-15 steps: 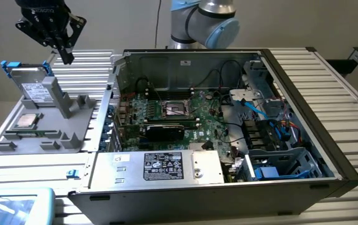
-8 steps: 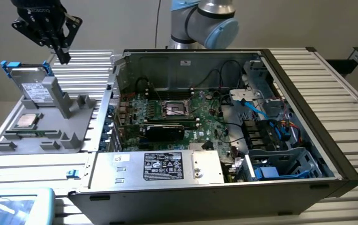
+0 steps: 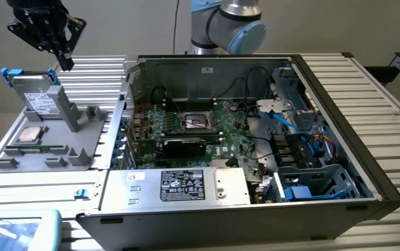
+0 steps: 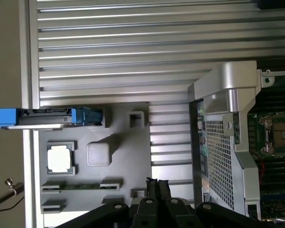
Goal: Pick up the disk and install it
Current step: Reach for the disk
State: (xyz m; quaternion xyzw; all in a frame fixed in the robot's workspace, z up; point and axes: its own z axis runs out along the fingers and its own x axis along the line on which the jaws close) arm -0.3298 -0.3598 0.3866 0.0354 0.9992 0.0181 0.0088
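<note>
Over on the exterior view's left, above the far end of the slatted metal table (image 3: 381, 104), the black gripper (image 3: 65, 61) hangs in the air with its two fingers pressed together and nothing between them. From the wrist view the gripper (image 4: 156, 183) shows the same thing: the slim fingers meet side by side, bare. Just below it and a little nearer stands the disk (image 3: 38, 97), set on its edge and leaning slightly in a slot at the far end of a grey holder (image 3: 91, 137), its white label facing the exterior camera and its blue frame sticking out at the far side. Gripper and disk are apart, with clear air between them. Seen from the wrist, the disk (image 4: 45, 115) shows as a thin edge with blue at both ends, sitting at one side of the holder (image 4: 126, 156). A small square silver chip (image 3: 31, 135) lies flat in a pocket of the holder, near the disk but not touching it; it also shows from the wrist (image 4: 60, 159). To the exterior view's right of the holder lies an open computer case (image 3: 186, 73), just beside it on the table, with a green circuit board (image 3: 207, 123) inside and a silver box with a black label (image 3: 186, 185) at its near end. The robot arm (image 3: 231, 23) rises behind the case's far wall.
</note>
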